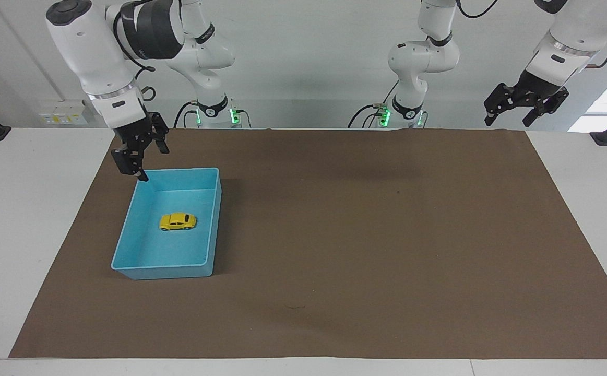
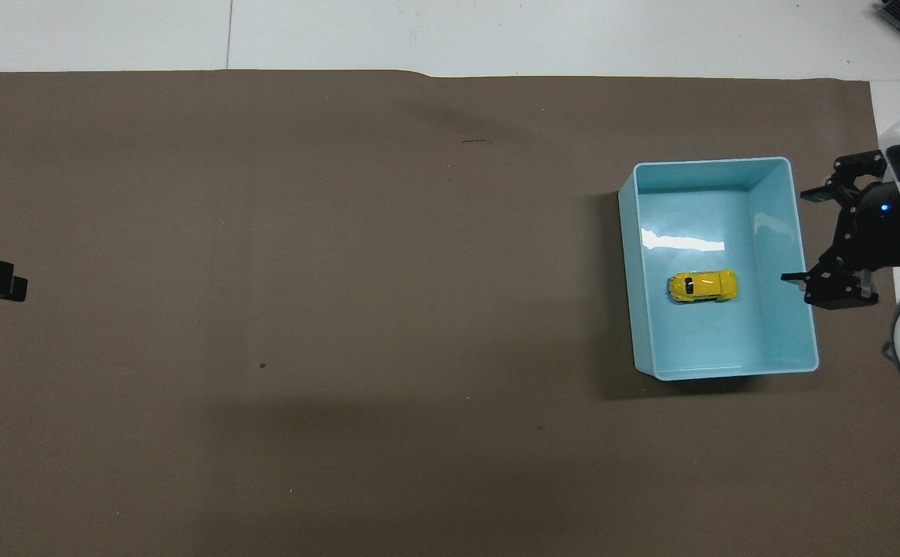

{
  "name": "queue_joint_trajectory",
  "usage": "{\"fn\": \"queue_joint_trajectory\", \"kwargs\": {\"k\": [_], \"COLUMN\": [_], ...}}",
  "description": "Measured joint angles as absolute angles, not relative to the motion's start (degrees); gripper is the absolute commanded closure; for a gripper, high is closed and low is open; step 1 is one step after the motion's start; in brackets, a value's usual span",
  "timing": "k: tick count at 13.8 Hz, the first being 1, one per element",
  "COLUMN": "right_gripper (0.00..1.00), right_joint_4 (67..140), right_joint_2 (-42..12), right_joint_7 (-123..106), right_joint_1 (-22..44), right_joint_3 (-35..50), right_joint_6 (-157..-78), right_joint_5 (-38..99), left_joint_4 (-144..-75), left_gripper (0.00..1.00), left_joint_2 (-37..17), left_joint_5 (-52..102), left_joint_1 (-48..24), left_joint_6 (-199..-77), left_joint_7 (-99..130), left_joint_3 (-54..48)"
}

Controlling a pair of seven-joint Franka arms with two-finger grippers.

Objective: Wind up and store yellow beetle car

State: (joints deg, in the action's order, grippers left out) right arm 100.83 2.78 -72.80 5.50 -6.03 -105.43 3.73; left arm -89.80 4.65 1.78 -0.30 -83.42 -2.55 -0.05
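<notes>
Inside the blue tray [image 1: 126, 245], toward the right arm's end of the table [image 1: 32, 219], the yellow beetle car [image 1: 177, 221] is seen resting on its wheels near the middle of the tray floor. Nothing is held by the right tool [image 1: 141, 163], which hangs spread wide above the tray's right side in the overhead view. Above the table's edge at the left arm's end, the left tool [image 1: 509, 119] waits, also spread wide.

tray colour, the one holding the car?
Light blue tray, plain, no pattern. Shows best in the overhead view, with the yellow beetle car inside it.
</notes>
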Motion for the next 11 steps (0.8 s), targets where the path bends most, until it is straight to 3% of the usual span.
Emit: {"fn": "queue_joint_trajectory", "kwargs": {"k": [5,11], "right_gripper": [0.0,0.0], "right_joint_4": [97.38,95.37], "right_joint_2": [3.43,3.53], "right_joint_7": [-57.49,-23.93], "right_joint_1": [5.07,5.76], "right_joint_3": [-6.33,-5.01], "right_joint_6": [-100.77,-96.6], "right_joint_5": [3.68,3.65], "left_joint_4": [-89.8,-89.8], "left_gripper": [0.0,0.0], "left_joint_2": [4.65,4.65], "left_joint_5": [1.78,1.78], "left_joint_1": [-0.3,-0.3], "left_joint_6": [-83.42,-83.42], "left_joint_7": [-2.55,-2.55], "left_joint_3": [-0.05,-0.05]}}
